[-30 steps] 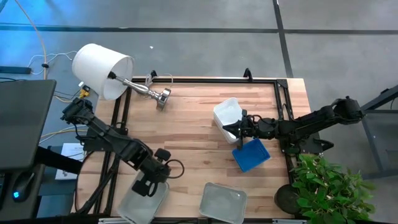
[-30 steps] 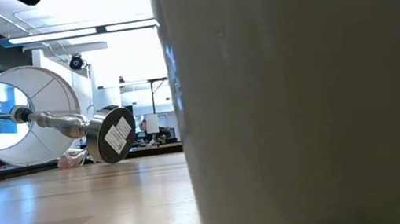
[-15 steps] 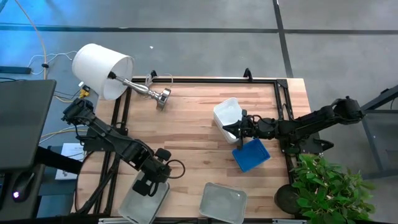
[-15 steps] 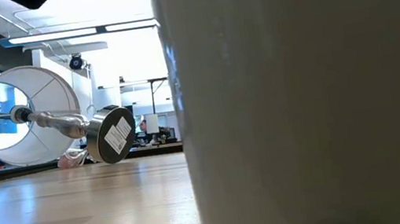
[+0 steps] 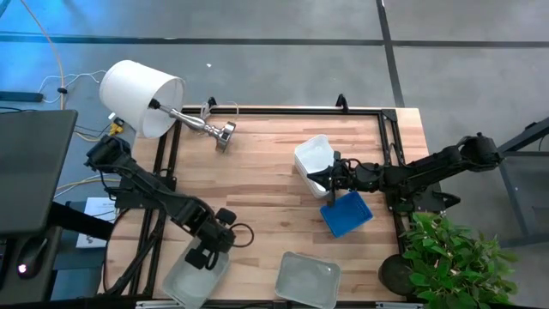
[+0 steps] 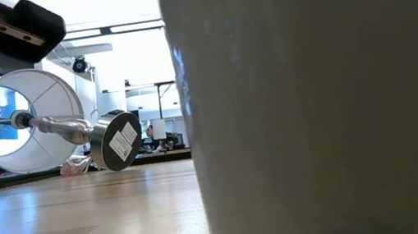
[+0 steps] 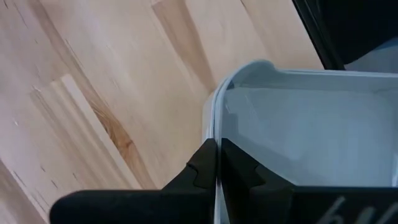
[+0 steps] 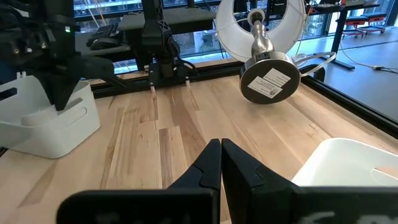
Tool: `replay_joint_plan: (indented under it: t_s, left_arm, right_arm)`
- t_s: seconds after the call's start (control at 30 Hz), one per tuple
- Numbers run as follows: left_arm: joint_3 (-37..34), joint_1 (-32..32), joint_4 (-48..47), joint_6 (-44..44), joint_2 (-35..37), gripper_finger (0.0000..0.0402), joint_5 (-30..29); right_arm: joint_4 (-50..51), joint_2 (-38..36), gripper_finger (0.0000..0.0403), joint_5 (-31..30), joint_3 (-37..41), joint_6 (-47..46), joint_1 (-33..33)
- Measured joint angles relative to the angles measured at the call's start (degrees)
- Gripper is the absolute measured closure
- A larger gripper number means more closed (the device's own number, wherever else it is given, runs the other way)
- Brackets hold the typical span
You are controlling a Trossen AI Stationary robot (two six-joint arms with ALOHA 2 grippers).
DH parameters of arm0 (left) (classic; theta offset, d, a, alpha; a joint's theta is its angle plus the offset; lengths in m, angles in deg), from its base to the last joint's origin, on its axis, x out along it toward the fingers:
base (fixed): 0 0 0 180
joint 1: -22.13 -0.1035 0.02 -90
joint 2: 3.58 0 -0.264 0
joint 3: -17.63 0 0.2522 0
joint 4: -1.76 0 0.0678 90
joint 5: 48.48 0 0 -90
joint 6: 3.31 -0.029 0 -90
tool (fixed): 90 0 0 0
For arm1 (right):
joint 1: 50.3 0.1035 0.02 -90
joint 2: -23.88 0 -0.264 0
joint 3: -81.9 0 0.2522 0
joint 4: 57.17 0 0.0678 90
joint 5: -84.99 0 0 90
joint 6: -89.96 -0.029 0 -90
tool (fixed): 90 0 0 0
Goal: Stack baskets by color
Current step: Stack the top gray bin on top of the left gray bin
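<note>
Left wrist view: pincer [image 7: 217,171] pinches smooth rounded basket rim [image 7: 214,118]

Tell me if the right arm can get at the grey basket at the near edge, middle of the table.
Probably yes: the grey basket lies uncovered, with bare table between it and the right gripper, though that gripper is shut between the white basket and blue basket.

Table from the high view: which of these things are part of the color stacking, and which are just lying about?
Part of the job:
- blue basket, at the right gripper
- white basket
- grey basket, its rim pinched by the left gripper
- second grey basket at the near edge

Just lying about:
- toppled lamp, its shade overhanging the table edge
- potted plant, on the table
</note>
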Motion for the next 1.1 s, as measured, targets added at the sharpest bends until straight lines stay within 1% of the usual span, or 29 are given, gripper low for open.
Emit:
replay_joint_plan:
  t_s: [0.2, 0.3, 0.43, 0.53, 0.73, 0.8, 0.87, 1.0, 1.1]
  left_arm:
    - [-2.5, -1.3, 2.2, -0.9, 0.2, 0.0401, -0.3]
    - [-2.9, -2.2, 1.7, -4.4, 0.2, 0.0401, -3.1]
    - [-3.1, -4.2, 0.8, -9.1, 0.1, 0.0401, -4.3]
    - [-2.3, -5.9, 0.1, -11.5, 0.2, 0.0401, -4.5]
    - [0.6, -8.6, -1.6, -15.8, 0.2, 0.0401, -9.0]
    - [0.9, -9.8, -1.8, -16.5, 0.2, 0.0401, -9.2]
    - [1.0, -11.1, -1.8, -16.6, 0.2, 0.0401, -10.0]
    - [1.0, -14.2, -5.1, -13.6, 0.2, 0.0401, -16.1]
    - [1.0, -17.0, -7.7, -10.4, 0.2, 0.0401, -19.0]
  right_arm:
    - [0.0, 0.0, 0.0403, 0.0, 0.0, 0.0, 0.0]
    - [0.0, 0.0, 0.0403, 0.0, 0.0, 0.0, 0.0]
    - [0.0, 0.0, 0.0403, 0.0, 0.0, 0.0, 0.0]
    - [0.0, 0.0, 0.0403, 0.0, 0.0, 0.1, 0.0]
    - [0.0, 0.0, 0.0403, 0.0, 0.0, 0.1, 0.0]
    - [0.0, 0.0, 0.0403, 0.0, 0.0, 0.0, 0.0]
    - [0.0, 0.0, 0.0403, 0.0, 0.0, 0.0, 0.0]
    - [0.1, 0.0, 0.0403, 0.0, 0.0, 0.0, 0.0]
    - [0.1, 0.0, 0.0403, 0.0, 0.0, 0.1, 0.0]
